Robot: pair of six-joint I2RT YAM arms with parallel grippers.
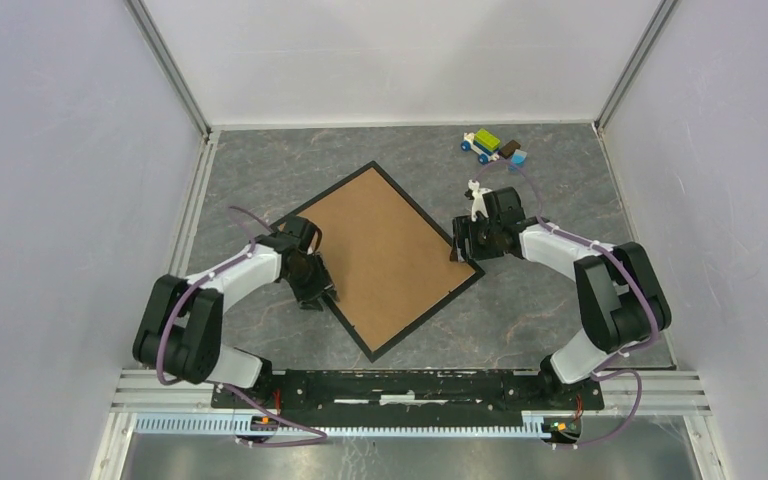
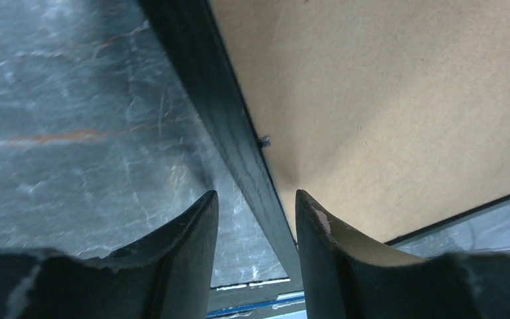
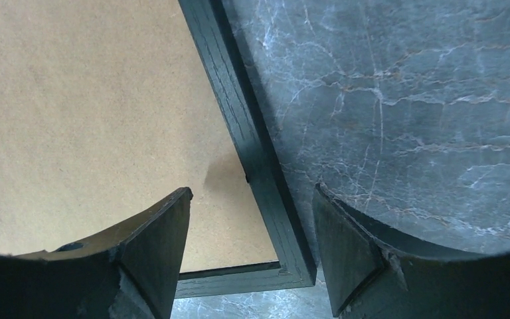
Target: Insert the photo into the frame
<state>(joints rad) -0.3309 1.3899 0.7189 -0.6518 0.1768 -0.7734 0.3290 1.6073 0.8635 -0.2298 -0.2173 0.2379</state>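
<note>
The black frame lies flat and turned diagonally on the grey marble table, with the brown cardboard backing board filling it. The photo is not in view. My left gripper is open at the frame's left rail. One finger is over the table and the other over the board. My right gripper is open at the frame's right corner, straddling its rail beside the board. Neither gripper holds anything.
A small toy car of coloured bricks sits at the back right. A small metal tab sticks out at the frame's inner edge. White walls enclose the table.
</note>
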